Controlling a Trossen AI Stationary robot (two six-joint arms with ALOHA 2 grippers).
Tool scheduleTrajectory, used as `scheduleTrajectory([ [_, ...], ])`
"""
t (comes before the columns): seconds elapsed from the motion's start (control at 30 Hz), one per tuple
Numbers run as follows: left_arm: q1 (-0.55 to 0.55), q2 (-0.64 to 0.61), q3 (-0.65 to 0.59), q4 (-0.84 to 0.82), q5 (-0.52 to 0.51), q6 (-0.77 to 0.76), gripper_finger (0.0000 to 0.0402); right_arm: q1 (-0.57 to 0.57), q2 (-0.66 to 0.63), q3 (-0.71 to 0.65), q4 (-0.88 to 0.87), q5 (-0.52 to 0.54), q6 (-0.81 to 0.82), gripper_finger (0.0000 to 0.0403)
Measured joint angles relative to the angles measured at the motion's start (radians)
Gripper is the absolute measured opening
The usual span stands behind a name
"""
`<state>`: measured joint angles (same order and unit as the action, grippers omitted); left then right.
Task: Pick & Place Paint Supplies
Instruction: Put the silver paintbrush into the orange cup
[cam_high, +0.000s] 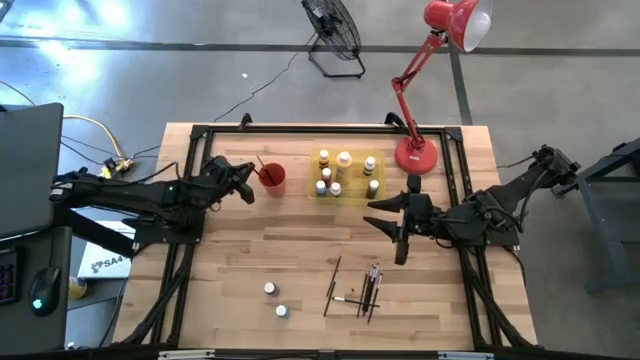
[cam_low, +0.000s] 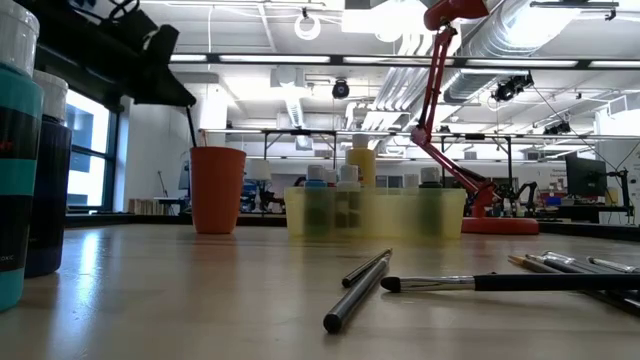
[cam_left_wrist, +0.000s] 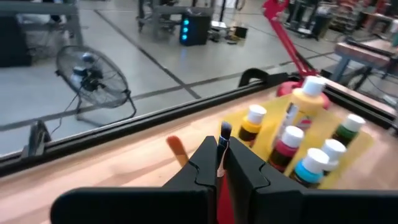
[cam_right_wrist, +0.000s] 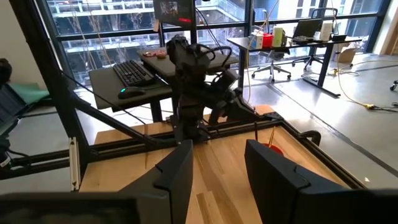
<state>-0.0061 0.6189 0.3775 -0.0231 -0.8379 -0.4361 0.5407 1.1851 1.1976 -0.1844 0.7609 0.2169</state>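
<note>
Two bottles (cam_high: 275, 300) stand near the bench's (cam_high: 300, 240) front edge, loose paintbrushes (cam_high: 360, 288) beside them toward the right edge. Left gripper (cam_high: 250, 185), clenched on a paintbrush (cam_left_wrist: 222, 140), sits beside the red cup (cam_high: 272, 177). Right gripper (cam_high: 385, 228) hangs released mid-bench. More bottles (cam_high: 345, 172) fill the yellow tray (cam_high: 315, 190) near the back edge.

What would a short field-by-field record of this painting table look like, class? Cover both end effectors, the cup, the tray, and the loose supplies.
left end effector: shut on a paintbrush, positioned beside the red cup
right end effector: open, empty, hovering over bare table right of centre
yellow tray: at the table's far side, holding several upright paint bottles
loose bottles: two, white-capped, standing near the front edge
loose brushes: several, lying scattered on the table near the front edge
</note>
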Motion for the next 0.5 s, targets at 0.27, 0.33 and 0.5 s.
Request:
scheduleTrajectory([
  [0.27, 0.141, 0.106, 0.000, 0.035, 0.177, -0.042, 0.0007, 0.000, 0.000, 0.000, 0.000, 0.000, 0.000, 0.0136],
  [0.33, 0.167, 0.141, 0.000, 0.040, 0.202, -0.067, 0.0007, 0.000, 0.000, 0.000, 0.000, 0.000, 0.000, 0.0136],
  [0.5, 0.197, 0.194, 0.000, 0.124, 0.230, -0.062, 0.0007, 0.000, 0.000, 0.000, 0.000, 0.000, 0.000, 0.0136],
])
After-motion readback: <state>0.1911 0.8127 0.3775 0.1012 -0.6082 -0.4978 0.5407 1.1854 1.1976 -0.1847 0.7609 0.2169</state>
